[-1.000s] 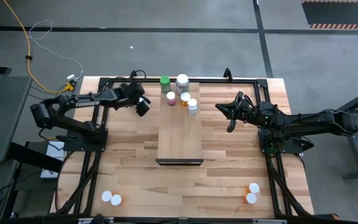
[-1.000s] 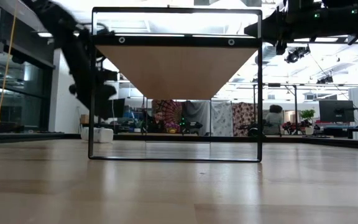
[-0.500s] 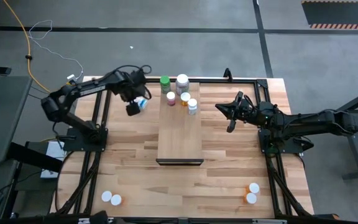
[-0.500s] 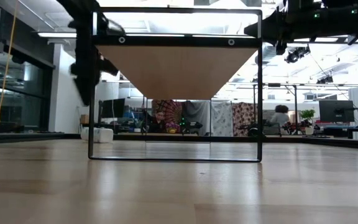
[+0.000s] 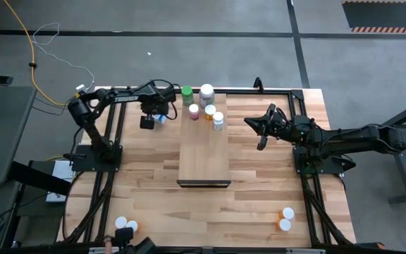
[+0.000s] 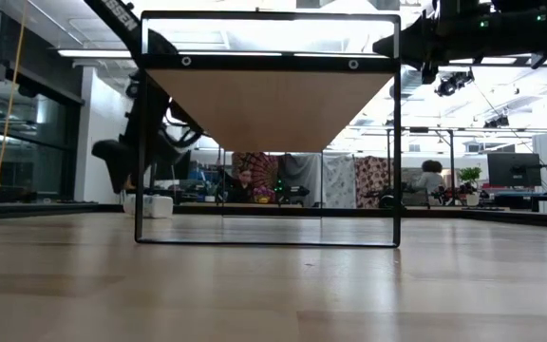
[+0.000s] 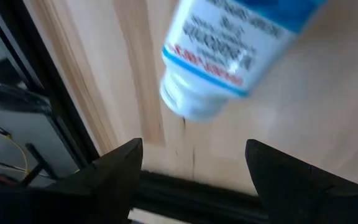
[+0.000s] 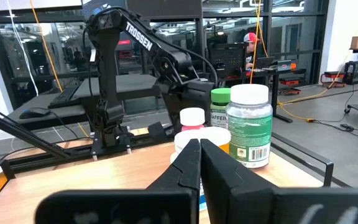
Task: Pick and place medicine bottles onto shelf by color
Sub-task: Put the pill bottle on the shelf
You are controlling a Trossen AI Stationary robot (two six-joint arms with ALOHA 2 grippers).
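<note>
My left gripper (image 5: 149,121), jaws spread, has swung in beside the pale wood shelf (image 5: 204,152); a white blue-labelled bottle (image 7: 229,50) seems loose below it. Right gripper (image 5: 261,137) shut, waiting.

Left wrist view: white bottle (image 7: 229,56) with blue label blurred, upper body cut off at 12 o'clock. Right wrist view: closed right gripper (image 8: 199,163) hides lower bottles. Low view: shelf (image 6: 269,109) top unseen.
</note>
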